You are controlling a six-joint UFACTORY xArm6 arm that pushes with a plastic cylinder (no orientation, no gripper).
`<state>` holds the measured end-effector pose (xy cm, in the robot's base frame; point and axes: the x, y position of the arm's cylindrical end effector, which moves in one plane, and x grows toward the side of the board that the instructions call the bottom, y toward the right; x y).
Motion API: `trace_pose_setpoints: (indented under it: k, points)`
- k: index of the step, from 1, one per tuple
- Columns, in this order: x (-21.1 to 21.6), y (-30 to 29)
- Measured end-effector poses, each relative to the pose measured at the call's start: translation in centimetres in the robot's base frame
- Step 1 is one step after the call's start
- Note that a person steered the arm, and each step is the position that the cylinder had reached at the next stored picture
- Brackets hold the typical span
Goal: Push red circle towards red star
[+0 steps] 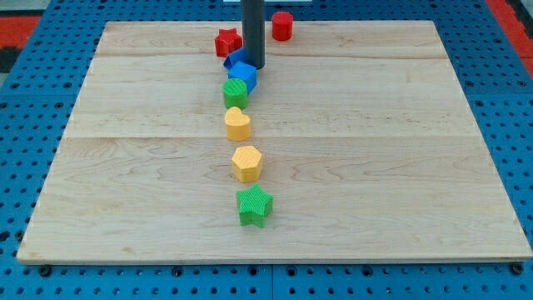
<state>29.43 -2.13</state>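
Observation:
The red circle (282,26) stands near the top edge of the wooden board (400,150), right of centre. The red star (227,42) lies to its left, a little lower. My tip (254,67) comes down between them, slightly below both, touching the blue blocks just under the red star. The rod hides part of the gap between circle and star.
A column of blocks runs down the board's middle: two blue blocks (241,73), a green circle (236,92), a yellow heart (237,123), a yellow hexagon (247,162), and a green star (255,206). Blue pegboard surrounds the board.

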Motion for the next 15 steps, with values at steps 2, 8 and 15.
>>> trace_pose_setpoints:
  k: [2,8,15]
  points:
    - [-1.6,0.0]
    - [-6.9,17.8]
    - [-10.2,6.1]
